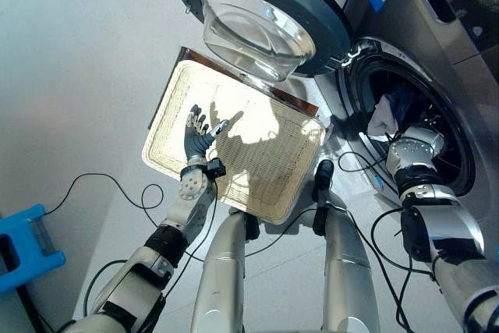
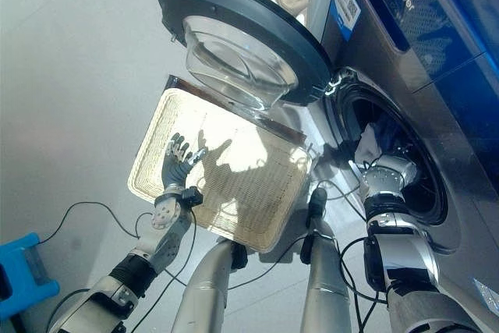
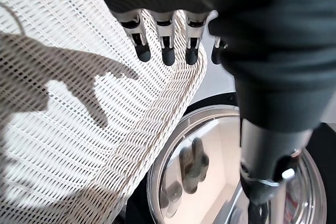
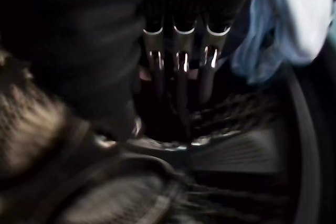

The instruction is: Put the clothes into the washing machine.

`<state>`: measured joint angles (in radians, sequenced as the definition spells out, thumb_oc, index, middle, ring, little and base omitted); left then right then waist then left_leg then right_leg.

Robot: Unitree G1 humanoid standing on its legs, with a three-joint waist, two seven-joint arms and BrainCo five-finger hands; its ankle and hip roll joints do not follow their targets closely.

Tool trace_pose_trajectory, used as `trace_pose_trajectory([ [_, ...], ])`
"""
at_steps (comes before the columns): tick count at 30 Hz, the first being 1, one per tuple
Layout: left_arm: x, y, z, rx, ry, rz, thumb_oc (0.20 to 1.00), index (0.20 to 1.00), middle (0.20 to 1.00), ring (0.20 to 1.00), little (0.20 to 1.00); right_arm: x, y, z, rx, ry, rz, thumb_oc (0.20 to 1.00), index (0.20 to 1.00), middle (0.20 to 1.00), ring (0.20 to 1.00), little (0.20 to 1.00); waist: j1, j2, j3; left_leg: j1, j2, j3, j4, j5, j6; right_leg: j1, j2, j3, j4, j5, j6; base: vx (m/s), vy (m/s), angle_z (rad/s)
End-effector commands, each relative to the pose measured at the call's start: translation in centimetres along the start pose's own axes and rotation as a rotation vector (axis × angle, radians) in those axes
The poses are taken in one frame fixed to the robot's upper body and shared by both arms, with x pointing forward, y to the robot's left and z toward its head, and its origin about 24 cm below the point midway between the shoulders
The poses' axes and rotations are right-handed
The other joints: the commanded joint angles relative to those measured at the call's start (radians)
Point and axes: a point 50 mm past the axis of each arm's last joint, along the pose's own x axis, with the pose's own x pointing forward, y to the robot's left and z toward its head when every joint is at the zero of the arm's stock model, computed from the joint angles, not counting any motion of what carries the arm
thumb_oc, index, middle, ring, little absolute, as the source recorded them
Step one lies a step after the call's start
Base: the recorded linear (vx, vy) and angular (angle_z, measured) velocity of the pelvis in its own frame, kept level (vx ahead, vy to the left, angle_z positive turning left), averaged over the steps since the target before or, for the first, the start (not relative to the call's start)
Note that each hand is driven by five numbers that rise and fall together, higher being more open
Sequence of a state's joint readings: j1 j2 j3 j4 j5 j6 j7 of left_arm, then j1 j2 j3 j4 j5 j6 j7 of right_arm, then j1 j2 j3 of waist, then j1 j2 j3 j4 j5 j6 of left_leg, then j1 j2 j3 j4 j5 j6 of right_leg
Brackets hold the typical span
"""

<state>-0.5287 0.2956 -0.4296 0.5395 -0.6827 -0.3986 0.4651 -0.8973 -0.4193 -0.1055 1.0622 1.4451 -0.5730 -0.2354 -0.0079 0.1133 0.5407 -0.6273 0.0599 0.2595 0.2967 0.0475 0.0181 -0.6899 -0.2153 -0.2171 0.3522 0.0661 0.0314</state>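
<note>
Pale floor under a cream wicker basket [image 1: 257, 185], and the left hand [image 1: 198, 136] hovers over it, fingers spread, holding nothing. Right hand [image 4: 181, 72] reaches inside the washing machine [image 1: 437, 83] drum with straight fingers, beside white and blue clothes [image 1: 386, 115].

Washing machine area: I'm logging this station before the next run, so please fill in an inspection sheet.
Surface: pale grey floor.
Job's things: grey front-loading washing machine, round glass door swung open; white and light blue clothes inside the dark drum.
Clutter: flat cream woven basket on a dark brown wooden stand, nothing in it; blue plastic object at the left edge.
Hands: left hand open above the basket, holding nothing; right hand reaching into the drum, fingers straight.
Cables: omitted, the robot's own.
Surroundings: nothing seen.
</note>
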Motion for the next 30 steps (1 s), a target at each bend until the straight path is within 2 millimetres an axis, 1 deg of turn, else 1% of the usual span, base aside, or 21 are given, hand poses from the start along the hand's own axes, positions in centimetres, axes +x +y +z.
trace_pose_trajectory([
  [1, -0.2, -1.0, 0.3, 0.003, -0.057, -0.038, 1.000, 1.000, 1.000, 1.000, 1.000, 0.2, -0.3, 0.6, -0.161, -0.022, 0.083, 1.000, 1.000, 1.000, 1.000, 1.000, 0.018, 0.018, -0.021, 0.025, -0.042, 0.016, 0.065, -0.136, -0.052, 0.014, -0.007, -0.083, 0.132, -0.118, 0.073, 0.01, 0.017, 0.04],
  [3, -0.2, -0.9, 0.0, 0.021, -0.056, -0.037, 1.000, 1.000, 1.000, 1.000, 1.000, -0.2, -1.2, -0.2, -0.180, 0.003, 0.082, 1.000, 1.000, 1.000, 1.000, 1.000, 0.018, 0.015, -0.021, 0.041, -0.041, 0.016, 0.063, -0.137, -0.052, 0.029, -0.007, -0.086, 0.128, -0.120, 0.072, 0.00, 0.019, 0.05],
  [5, -0.3, -0.7, -0.6, 0.037, -0.039, -0.024, 1.000, 1.000, 1.000, 1.000, 1.000, -0.8, -2.9, -1.2, -0.198, 0.032, 0.064, 1.000, 1.000, 1.000, 1.000, 1.000, 0.020, 0.013, -0.021, 0.066, -0.041, 0.012, 0.056, -0.137, -0.053, 0.057, -0.004, -0.087, 0.124, -0.125, 0.071, 0.00, 0.013, 0.02],
  [6, -0.5, -0.7, -0.9, 0.043, -0.031, -0.021, 1.000, 1.000, 1.000, 1.000, 1.000, -1.1, -3.4, -1.6, -0.211, 0.038, 0.062, 1.000, 1.000, 1.000, 1.000, 1.000, 0.020, 0.012, -0.021, 0.076, -0.041, 0.009, 0.052, -0.136, -0.053, 0.067, -0.003, -0.087, 0.123, -0.126, 0.071, 0.00, 0.000, 0.00],
  [7, -0.5, -0.6, -1.1, 0.046, -0.028, -0.020, 1.000, 1.000, 1.000, 1.000, 1.000, -1.2, -3.6, -1.8, -0.217, 0.042, 0.059, 1.000, 1.000, 1.000, 1.000, 1.000, 0.021, 0.010, -0.021, 0.081, -0.042, 0.007, 0.052, -0.136, -0.053, 0.072, -0.003, -0.087, 0.122, -0.127, 0.071, 0.00, 0.000, 0.00],
  [9, -0.9, -0.2, -1.9, 0.074, -0.007, -0.011, 1.000, 1.000, 1.000, 1.000, 1.000, -1.9, -4.6, -2.7, -0.245, 0.073, 0.039, 1.000, 1.000, 1.000, 1.000, 1.000, 0.022, 0.005, -0.021, 0.114, -0.046, -0.003, 0.044, -0.137, -0.054, 0.110, 0.002, -0.086, 0.110, -0.130, 0.070, 0.00, 0.041, 0.02],
  [12, -1.2, 0.2, -2.3, 0.107, 0.003, -0.010, 1.000, 1.000, 1.000, 1.000, 1.000, -2.4, -5.6, -3.2, -0.268, 0.093, 0.022, 1.000, 1.000, 1.000, 1.000, 1.000, 0.025, 0.000, -0.021, 0.137, -0.046, -0.008, 0.039, -0.137, -0.052, 0.134, 0.002, -0.088, 0.108, -0.133, 0.068, 0.00, 0.024, 0.01],
  [13, -1.4, 0.7, -2.9, 0.129, 0.024, -0.003, 1.000, 1.000, 1.000, 1.000, 1.000, -2.9, -6.8, -3.7, -0.284, 0.120, 0.000, 1.000, 1.000, 1.000, 1.000, 1.000, 0.028, -0.007, -0.021, 0.165, -0.043, -0.011, 0.033, -0.136, -0.051, 0.164, 0.001, -0.090, 0.105, -0.136, 0.067, 0.00, 0.000, 0.00],
  [15, -1.5, 1.0, -3.2, 0.134, 0.038, 0.000, 1.000, 1.000, 1.000, 1.000, 1.000, -3.1, -7.3, -3.9, -0.287, 0.135, -0.009, 1.000, 1.000, 1.000, 1.000, 1.000, 0.028, -0.010, -0.021, 0.180, -0.043, -0.013, 0.026, -0.135, -0.052, 0.180, 0.002, -0.091, 0.101, -0.137, 0.066, 0.00, 0.015, 0.05],
  [16, -1.7, 1.4, -3.7, 0.148, 0.056, 0.006, 1.000, 1.000, 1.000, 1.000, 1.000, -3.6, -8.1, -4.4, -0.290, 0.157, -0.024, 1.000, 1.000, 1.000, 1.000, 1.000, 0.028, -0.015, -0.021, 0.202, -0.042, -0.015, 0.020, -0.134, -0.052, 0.202, 0.004, -0.091, 0.094, -0.136, 0.066, 0.00, 0.020, 0.04],
  [17, -2.0, 2.0, -4.4, 0.169, 0.090, 0.021, 1.000, 1.000, 1.000, 1.000, 1.000, -4.4, -9.2, -5.2, -0.310, 0.197, -0.043, 1.000, 1.000, 1.000, 1.000, 1.000, 0.030, -0.021, -0.021, 0.238, -0.040, -0.015, 0.005, -0.130, -0.052, 0.239, 0.007, -0.092, 0.083, -0.137, 0.064, 0.00, 0.000, 0.00],
  [18, -2.1, 2.2, -4.6, 0.174, 0.097, 0.025, 1.000, 1.000, 1.000, 1.000, 1.000, -4.6, -9.5, -5.3, -0.313, 0.203, -0.048, 1.000, 1.000, 1.000, 1.000, 1.000, 0.029, -0.023, -0.021, 0.246, -0.040, -0.015, 0.001, -0.128, -0.053, 0.248, 0.008, -0.092, 0.079, -0.137, 0.064, 0.01, 0.026, 0.04],
  [19, -2.4, 2.9, -5.3, 0.195, 0.132, 0.043, 1.000, 1.000, 1.000, 1.000, 1.000, -5.4, -10.6, -6.0, -0.329, 0.239, -0.069, 1.000, 1.000, 1.000, 1.000, 1.000, 0.029, -0.029, -0.021, 0.277, -0.039, -0.019, -0.014, -0.124, -0.054, 0.281, 0.011, -0.091, 0.066, -0.136, 0.063, 0.01, 0.015, 0.05],
  [22, -3.0, 4.0, -6.3, 0.218, 0.178, 0.059, 1.000, 1.000, 1.000, 1.000, 1.000, -6.5, -11.8, -6.8, -0.366, 0.292, -0.088, 1.000, 1.000, 1.000, 1.000, 1.000, 0.027, -0.037, -0.021, 0.323, -0.038, -0.026, -0.040, -0.116, -0.056, 0.327, 0.020, -0.086, 0.044, -0.134, 0.062, 0.04, 0.010, 0.03],
  [23, -3.7, 5.0, -7.2, 0.237, 0.219, 0.066, 1.000, 1.000, 1.000, 1.000, 1.000, -7.4, -13.3, -7.3, -0.412, 0.346, -0.110, 1.000, 1.000, 1.000, 1.000, 1.000, 0.028, -0.043, -0.021, 0.365, -0.037, -0.034, -0.064, -0.106, -0.060, 0.372, 0.028, -0.079, 0.020, -0.129, 0.062, 0.04, 0.000, -0.02],
  [24, -3.9, 5.2, -7.4, 0.239, 0.227, 0.066, 1.000, 1.000, 1.000, 1.000, 1.000, -7.7, -13.6, -7.4, -0.424, 0.360, -0.113, 1.000, 1.000, 1.000, 1.000, 1.000, 0.027, -0.044, -0.021, 0.377, -0.037, -0.035, -0.072, -0.103, -0.061, 0.386, 0.031, -0.078, 0.011, -0.128, 0.062, 0.11, -0.003, -0.01],
  [25, -5.0, 6.1, -8.5, 0.260, 0.280, 0.070, 1.000, 1.000, 1.000, 1.000, 1.000, -9.1, -15.8, -7.8, -0.498, 0.425, -0.137, 1.000, 1.000, 1.000, 1.000, 1.000, 0.029, -0.051, -0.051, 0.421, -0.040, -0.043, -0.115, -0.090, -0.066, 0.439, 0.050, -0.070, -0.042, -0.121, 0.061, 0.12, -0.003, -0.01],
  [27, -6.1, 7.0, -9.4, 0.258, 0.321, 0.072, 1.000, 1.000, 1.000, 1.000, 1.000, -10.0, -17.6, -7.7, -0.574, 0.485, -0.148, 1.000, 1.000, 1.000, 1.000, 1.000, 0.031, -0.057, -0.081, 0.455, -0.041, -0.049, -0.146, -0.081, -0.068, 0.485, 0.060, -0.066, -0.083, -0.117, 0.059, 0.13, -0.007, -0.03],
  [29, -6.8, 7.5, -10.0, 0.266, 0.354, 0.073, 1.000, 1.000, 1.000, 1.000, 1.000, -10.6, -18.7, -7.7, -0.636, 0.537, -0.144, 1.000, 1.000, 1.000, 1.000, 1.000, 0.032, -0.062, -0.104, 0.471, -0.043, -0.052, -0.166, -0.071, -0.068, 0.508, 0.068, -0.062, -0.114, -0.107, 0.057, 0.08, -0.013, -0.01],
  [30, -7.5, 8.1, -10.5, 0.275, 0.386, 0.077, 1.000, 1.000, 1.000, 1.000, 1.000, -11.1, -19.7, -7.6, -0.677, 0.570, -0.149, 1.000, 1.000, 1.000, 1.000, 1.000, 0.032, -0.067, -0.123, 0.495, -0.044, -0.055, -0.188, -0.065, -0.070, 0.536, 0.074, -0.059, -0.138, -0.103, 0.057, 0.07, -0.010, 0.02],
])
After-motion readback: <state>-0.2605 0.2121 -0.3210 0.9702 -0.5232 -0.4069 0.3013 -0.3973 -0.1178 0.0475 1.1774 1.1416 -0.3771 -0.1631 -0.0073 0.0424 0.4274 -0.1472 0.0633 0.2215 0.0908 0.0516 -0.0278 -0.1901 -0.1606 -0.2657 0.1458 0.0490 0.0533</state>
